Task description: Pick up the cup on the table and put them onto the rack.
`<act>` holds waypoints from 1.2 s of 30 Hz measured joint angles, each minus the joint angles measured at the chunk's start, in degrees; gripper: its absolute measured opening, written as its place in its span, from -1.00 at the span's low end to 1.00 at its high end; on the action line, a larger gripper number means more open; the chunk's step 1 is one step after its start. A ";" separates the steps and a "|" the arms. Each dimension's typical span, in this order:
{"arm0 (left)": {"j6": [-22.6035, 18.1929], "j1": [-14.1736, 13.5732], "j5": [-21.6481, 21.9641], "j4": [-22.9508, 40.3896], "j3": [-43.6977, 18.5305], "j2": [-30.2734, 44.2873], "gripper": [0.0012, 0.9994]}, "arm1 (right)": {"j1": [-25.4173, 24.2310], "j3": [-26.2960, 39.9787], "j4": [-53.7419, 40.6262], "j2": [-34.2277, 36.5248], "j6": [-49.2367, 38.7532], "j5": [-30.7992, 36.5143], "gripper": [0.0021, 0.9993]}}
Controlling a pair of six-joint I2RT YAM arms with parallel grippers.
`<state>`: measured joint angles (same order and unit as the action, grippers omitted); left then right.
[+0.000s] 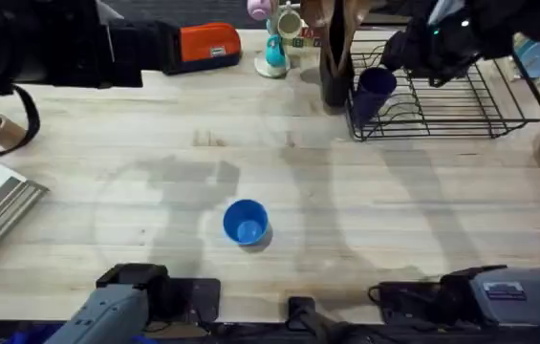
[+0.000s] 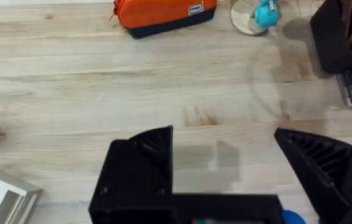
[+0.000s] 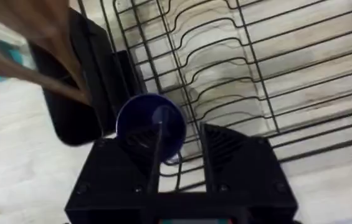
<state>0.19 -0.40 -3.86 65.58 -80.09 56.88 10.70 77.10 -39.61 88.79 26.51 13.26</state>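
The navy cup (image 1: 376, 89) is resting at the left end of the rack (image 1: 480, 113), in the upper right of the overhead view, just right of the dark utensil holder (image 1: 333, 72). In the right wrist view the navy cup (image 3: 151, 127) has been let go by the right jaws (image 3: 188, 155), which are opening, its open mouth being turned toward the camera over the rack's (image 3: 244, 74) wires. The right jaws (image 1: 413, 53) are being seen dark and blurred above the rack in the overhead view. The blue cup (image 1: 246, 222) is standing upright on the counter (image 1: 155, 134) in the lower middle of the overhead view, well apart from the rack. The left jaws (image 2: 222, 152) are being held wide open over bare counter (image 2: 70, 81), nothing being gripped between them. An orange pouch (image 1: 207, 43) is lying at the upper middle of the overhead view, near the teal stand (image 1: 274, 48).
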 joint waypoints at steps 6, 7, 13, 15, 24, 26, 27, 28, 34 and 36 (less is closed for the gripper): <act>0.00 0.00 0.00 0.00 0.00 0.00 0.99 | 0.00 0.00 -4.55 -4.62 -2.73 0.00 -0.21; 0.00 0.00 0.00 0.00 0.00 0.00 0.99 | 0.00 0.00 -5.52 -5.36 -3.13 0.00 -0.21; 0.00 0.00 0.00 -0.04 0.00 0.00 0.99 | 0.00 0.00 -11.37 -11.60 -5.04 0.00 0.19; 0.00 0.00 0.00 -0.22 0.00 0.00 0.99 | 0.00 0.00 -12.61 -14.00 -5.82 0.00 0.36; 0.00 0.00 0.00 -0.20 0.00 0.00 0.99 | 1.03 0.00 -15.00 -23.70 -9.16 -4.50 0.99; 0.00 0.00 0.00 -0.20 0.00 0.01 0.99 | 2.05 0.06 -15.35 -25.00 -9.94 -7.16 0.99; 0.00 0.00 0.00 -0.20 0.00 0.00 0.99 | 2.63 0.09 -15.63 -25.51 -10.40 -8.61 0.99; 0.00 0.00 0.00 -0.22 0.00 0.00 0.99 | 3.25 0.11 -15.98 -25.96 -10.78 -10.06 0.99; 0.00 0.00 0.00 -0.20 0.00 0.00 0.99 | 8.99 0.11 -18.39 -27.92 -12.34 -16.38 0.99; 0.00 0.00 0.00 -0.21 0.00 0.00 0.99 | 11.81 0.11 -19.15 -28.31 -12.98 -17.23 0.99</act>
<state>0.19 -0.40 -3.86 65.38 -80.09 56.88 22.51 77.21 -58.76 60.48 13.53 -3.97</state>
